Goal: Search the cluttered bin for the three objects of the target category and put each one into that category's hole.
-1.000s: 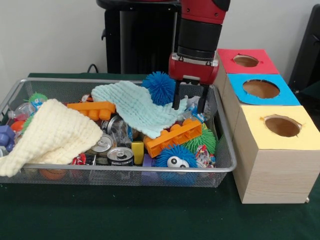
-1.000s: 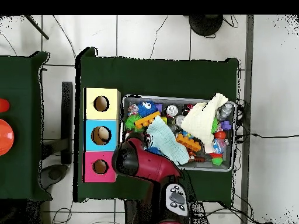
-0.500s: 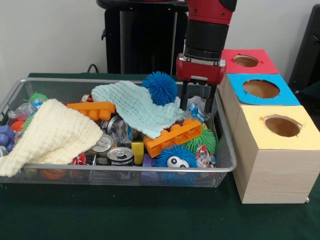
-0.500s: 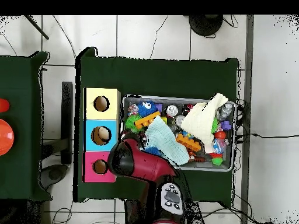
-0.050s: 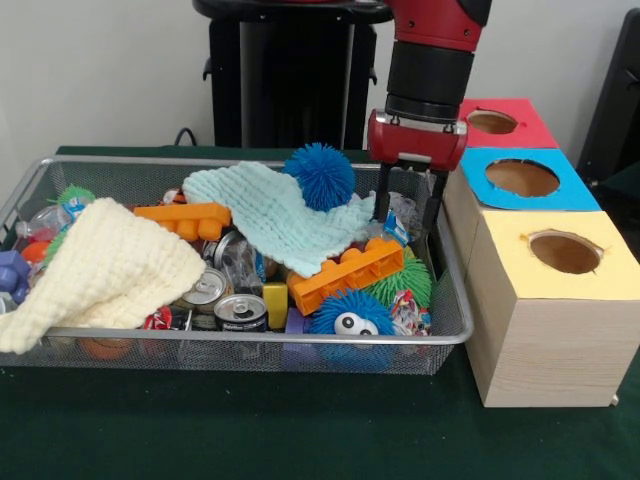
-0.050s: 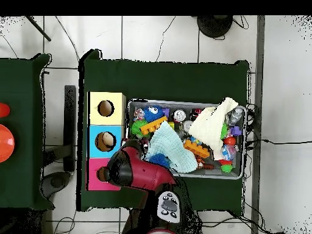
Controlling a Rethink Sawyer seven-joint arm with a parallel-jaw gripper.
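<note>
My gripper [image 5: 408, 218] hangs open and empty over the right end of the wire bin [image 5: 250, 341], close to the blue-topped box [image 5: 522, 178]. Its fingertips [image 5: 385, 215] stand just above a crumpled clear wrapper [image 5: 400, 208]. A blue spiky ball [image 5: 318, 175] rests on a mint cloth [image 5: 275, 215] to the gripper's left. Below lie an orange brick [image 5: 347, 273], a green spiky ball [image 5: 408, 280] and a blue spiky ball with eyes [image 5: 350, 315]. In the overhead view the arm [image 6: 137, 173] covers the gripper.
Three boxes with round holes stand in a row to the right of the bin: red [image 5: 495, 122], blue, yellow [image 5: 563, 252]. A cream cloth [image 5: 105, 270], a second orange brick [image 5: 185, 217] and several cans [image 5: 240, 312] fill the bin's left and middle.
The gripper has moved right toward the boxes and stayed at about the same height, still open and empty. The blue spiky ball now shows in full.
</note>
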